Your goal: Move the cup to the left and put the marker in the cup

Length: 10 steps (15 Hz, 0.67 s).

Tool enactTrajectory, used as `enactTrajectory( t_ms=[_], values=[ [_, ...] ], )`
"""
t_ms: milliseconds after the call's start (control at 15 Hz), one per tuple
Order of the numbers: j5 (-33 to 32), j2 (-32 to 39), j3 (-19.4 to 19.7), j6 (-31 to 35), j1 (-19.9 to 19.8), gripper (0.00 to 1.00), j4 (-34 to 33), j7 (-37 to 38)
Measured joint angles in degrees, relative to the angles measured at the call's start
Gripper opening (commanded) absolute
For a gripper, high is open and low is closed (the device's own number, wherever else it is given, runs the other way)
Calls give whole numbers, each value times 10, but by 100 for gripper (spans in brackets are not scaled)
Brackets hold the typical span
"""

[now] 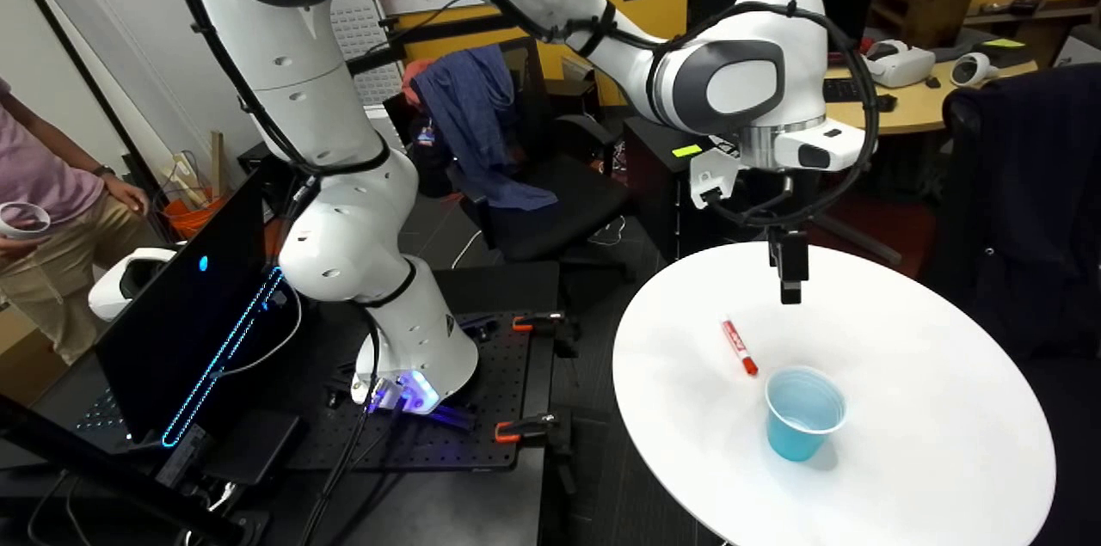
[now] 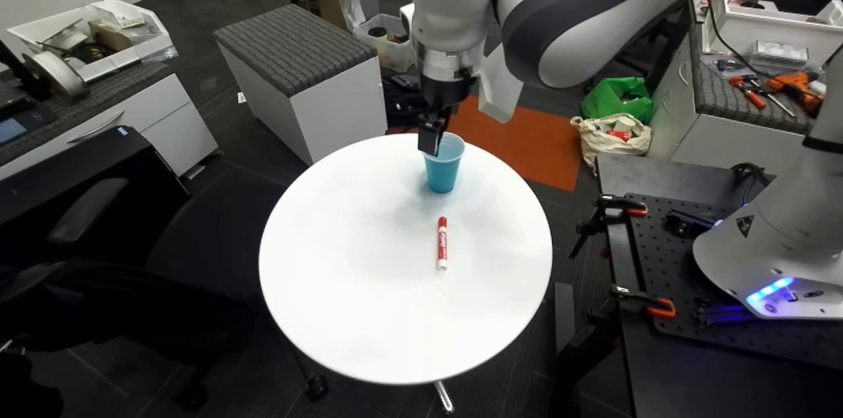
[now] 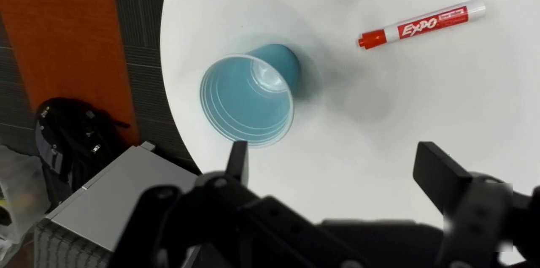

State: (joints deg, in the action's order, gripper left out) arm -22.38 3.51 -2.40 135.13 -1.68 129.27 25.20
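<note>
Foremost, one gripper (image 3: 333,147), fingers spread well apart, gap bare, above the round white table (image 1: 929,408). One light-blue cup (image 3: 249,99), upright on that table, empty: offset from the gap, up and leftward in the wrist view, so a sideways shift seems due before grasping. One marker (image 3: 422,25), lying flat, near but apart, red cap towards the cup; no obstacle shows between gripper and cup.

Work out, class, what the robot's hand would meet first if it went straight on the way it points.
Probably the white tabletop beside the cup: the open hand points down towards it. Depth is unclear, though; the nearer finger might graze the cup first.
</note>
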Motion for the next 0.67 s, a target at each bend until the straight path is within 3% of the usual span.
enactTrajectory(
  t_ms=[667],
  values=[
    [-3,95,40,4,0,100,-63,-19]
  ],
)
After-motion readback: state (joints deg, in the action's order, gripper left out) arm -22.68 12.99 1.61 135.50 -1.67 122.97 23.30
